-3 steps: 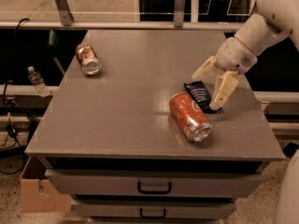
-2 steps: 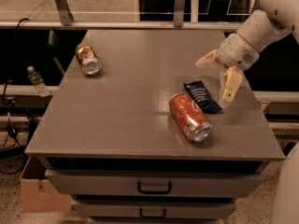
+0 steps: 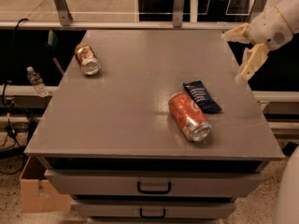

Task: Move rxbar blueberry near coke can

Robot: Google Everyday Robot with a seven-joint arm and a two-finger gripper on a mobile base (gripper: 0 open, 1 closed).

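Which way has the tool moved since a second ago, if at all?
Yes. The tool, open and empty, has withdrawn from over the rxbar blueberry, away from the coke can, up to the table edge at the view's right.

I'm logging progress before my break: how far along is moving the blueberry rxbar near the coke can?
Done, it seems: the rxbar blueberry lies flat right beside the coke can, which is on its side. In hand: nothing; the hand is open and empty, above the right edge of the table, apart from both. Left: nothing obvious.
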